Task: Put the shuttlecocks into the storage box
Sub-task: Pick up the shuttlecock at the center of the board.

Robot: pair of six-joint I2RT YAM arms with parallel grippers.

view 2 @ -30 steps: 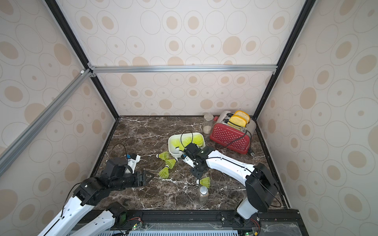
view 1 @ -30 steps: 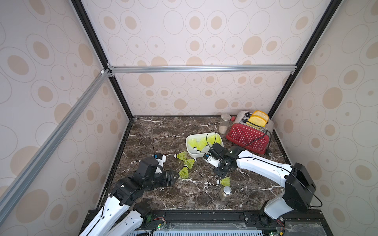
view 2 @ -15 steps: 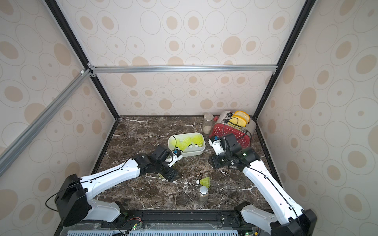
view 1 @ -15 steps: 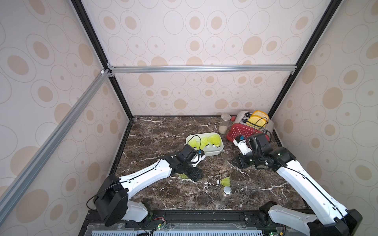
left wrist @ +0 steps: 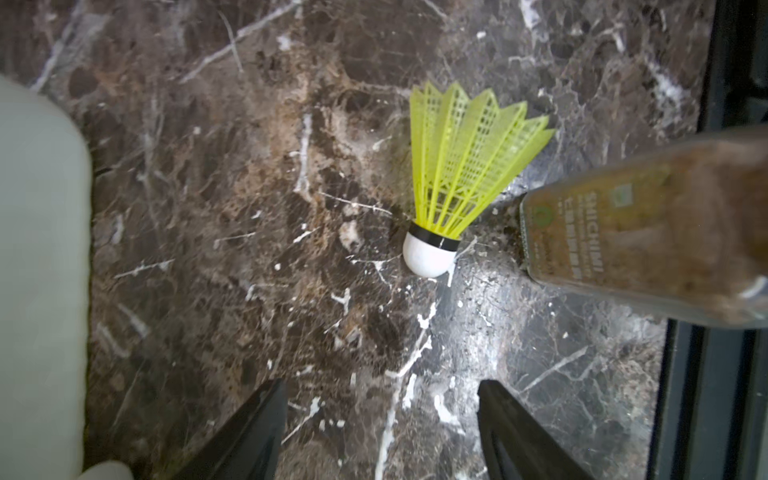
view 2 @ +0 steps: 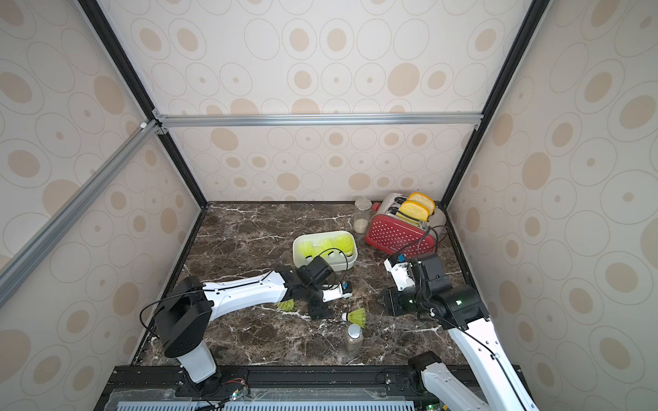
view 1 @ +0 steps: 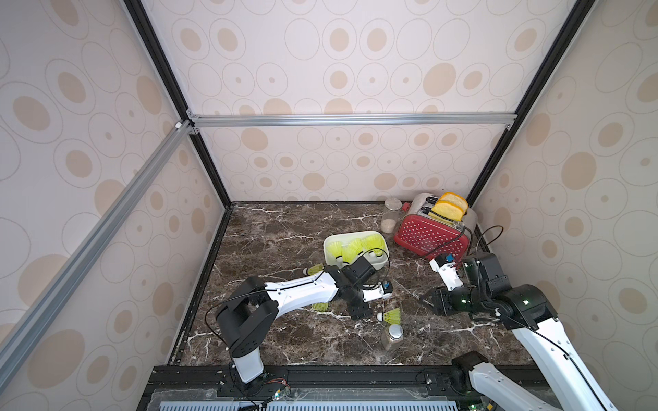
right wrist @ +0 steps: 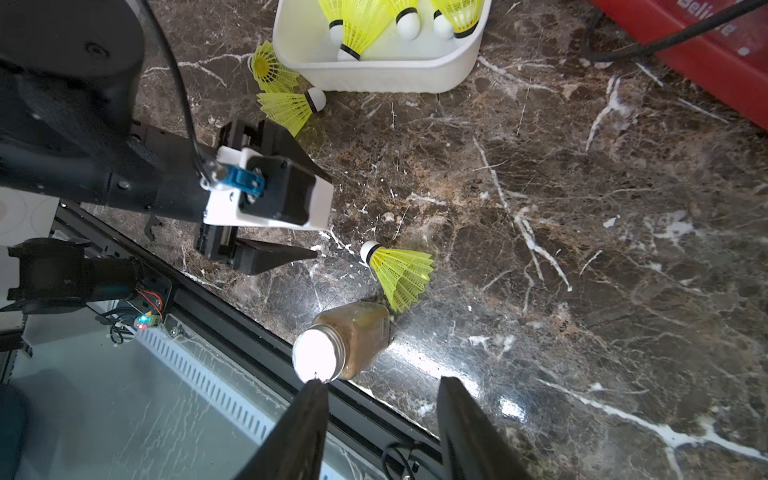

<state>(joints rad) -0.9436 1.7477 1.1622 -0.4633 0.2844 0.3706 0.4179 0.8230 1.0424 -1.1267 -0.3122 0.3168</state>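
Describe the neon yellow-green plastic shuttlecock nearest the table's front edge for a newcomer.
On the dark marble table, find the silver-lidded glass spice jar near the front edge. The shuttlecock lies on its side just behind it, alone; other loose ones sit near the white storage box.

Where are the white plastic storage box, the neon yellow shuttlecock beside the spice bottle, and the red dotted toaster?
White storage box [right wrist: 386,77]: right wrist view, outer wall.
Neon yellow shuttlecock [left wrist: 461,158]: left wrist view, mesh skirt.
Red dotted toaster [view 1: 427,236]: in a top view, red side.

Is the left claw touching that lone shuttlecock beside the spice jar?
Apart. The left wrist view shows bare marble between the open left gripper and the shuttlecock.
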